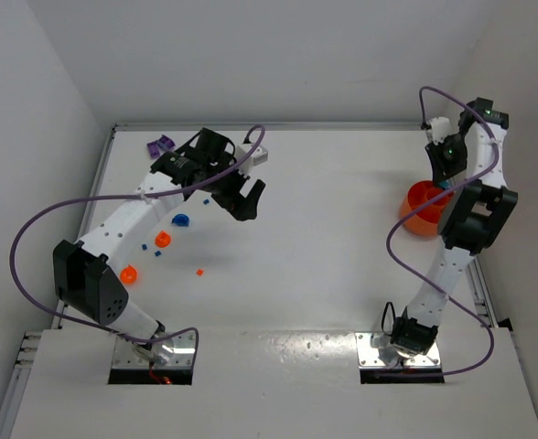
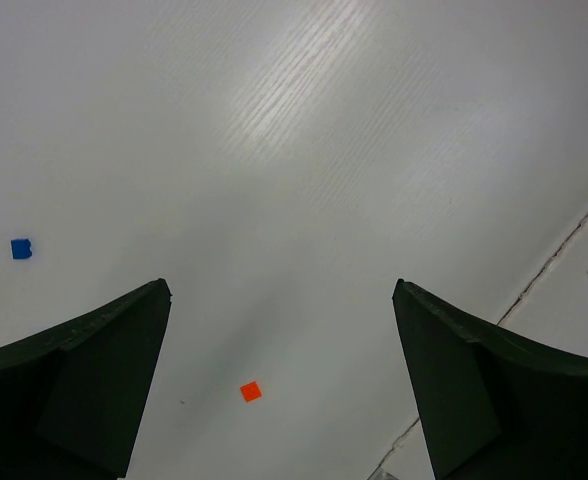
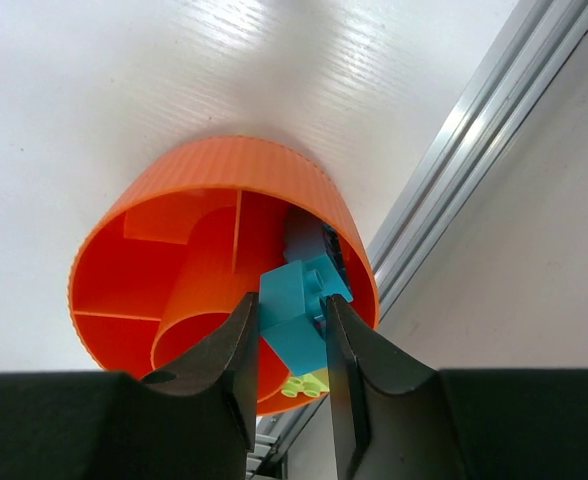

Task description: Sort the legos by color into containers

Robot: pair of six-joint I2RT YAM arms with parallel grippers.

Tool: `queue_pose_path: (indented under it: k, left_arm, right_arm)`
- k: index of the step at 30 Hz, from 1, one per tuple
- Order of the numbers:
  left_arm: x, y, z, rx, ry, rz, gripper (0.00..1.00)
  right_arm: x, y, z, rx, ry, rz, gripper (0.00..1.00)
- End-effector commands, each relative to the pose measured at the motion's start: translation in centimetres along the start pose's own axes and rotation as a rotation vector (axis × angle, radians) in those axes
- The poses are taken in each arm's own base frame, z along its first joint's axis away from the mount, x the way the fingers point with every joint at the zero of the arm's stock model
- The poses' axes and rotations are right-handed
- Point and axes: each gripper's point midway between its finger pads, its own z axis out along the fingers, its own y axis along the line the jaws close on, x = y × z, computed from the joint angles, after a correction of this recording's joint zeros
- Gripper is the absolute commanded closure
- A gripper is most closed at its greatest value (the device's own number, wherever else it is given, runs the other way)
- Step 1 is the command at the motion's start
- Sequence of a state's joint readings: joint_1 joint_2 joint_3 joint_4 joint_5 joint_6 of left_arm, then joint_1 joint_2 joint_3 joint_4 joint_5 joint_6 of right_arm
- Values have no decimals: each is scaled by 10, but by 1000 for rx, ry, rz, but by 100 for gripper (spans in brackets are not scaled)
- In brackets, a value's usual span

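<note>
The right gripper (image 3: 288, 300) pinches a teal brick (image 3: 296, 328) just over the bowl (image 3: 224, 165). Far from the bowl, the left gripper (image 2: 282, 288) gapes wide, holding nothing.

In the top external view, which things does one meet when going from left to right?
Orange cup nearest the arm bases → blue cup → orange-red lego → left gripper → orange bowl.

Bright overhead light flooding scene; glare streaking desk (image 2: 274, 90) ahead of left end effector (image 2: 282, 290); soft shadow pooling between its jaws.
</note>
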State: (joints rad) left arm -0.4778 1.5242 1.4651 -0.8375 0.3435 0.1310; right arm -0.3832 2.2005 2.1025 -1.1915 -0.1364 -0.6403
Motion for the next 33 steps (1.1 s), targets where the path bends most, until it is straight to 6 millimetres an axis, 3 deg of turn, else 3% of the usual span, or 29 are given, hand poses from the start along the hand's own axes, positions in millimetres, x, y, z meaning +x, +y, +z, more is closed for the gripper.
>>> queue_pose_path:
  k: [1,8,17,25,27,29,31,33]
  left_arm:
    - [-16,-2,-7,0,-42,24,0]
    - [-16,-2,-7,0,-42,24,0]
    - [-16,-2,-7,0,-42,24,0]
    - [-18,-1,-5,0,-42,24,0]
    - [-18,-1,-5,0,-42,24,0]
    - [-19,3,-10,-28,-48,36,0]
    - [-22,4,-18,-54,-67,34,0]
    - [-25,15,-28,-91,-93,11,0]
  right_arm:
    - [-24,9,-26,10,-75,-46,84]
    - [-27,12,-18,10,-53,-53,84]
    - [-22,12,-15,11,-27,-50,63]
    - [-19,15,-15,4,-19,-48,54]
    - [-20,15,-19,11,-27,-39,54]
    - [-33,24,-40,10,-96,-49,54]
    - [-49,30,-61,4,-185,-54,54]
    - [-62,43,-97,2,-292,-62,55]
